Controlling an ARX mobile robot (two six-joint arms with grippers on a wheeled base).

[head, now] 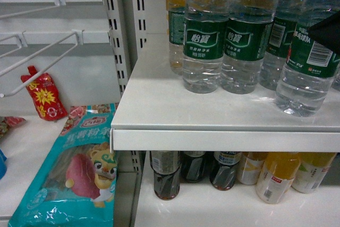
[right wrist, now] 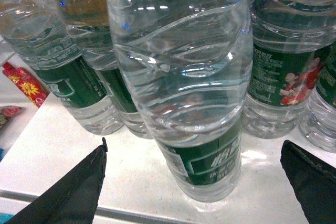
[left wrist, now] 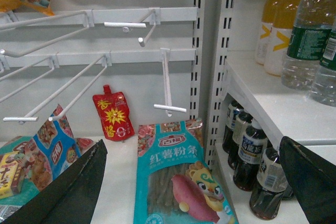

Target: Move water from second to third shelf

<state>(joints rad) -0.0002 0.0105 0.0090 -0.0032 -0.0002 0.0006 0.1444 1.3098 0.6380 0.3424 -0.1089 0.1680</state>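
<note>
Several clear water bottles with dark green labels stand on a white shelf. One water bottle stands forward of the rest, near the shelf's front edge at the right. In the right wrist view this bottle fills the middle, and my right gripper is open with one dark finger on each side of its base, not touching it. A dark finger of that gripper shows at the right edge of the head view. My left gripper is open and empty, low over a teal noodle bag.
Under the water shelf stand dark cola bottles and orange drink bottles. Left of the slotted upright are white wire hooks, a red pouch and the teal bag.
</note>
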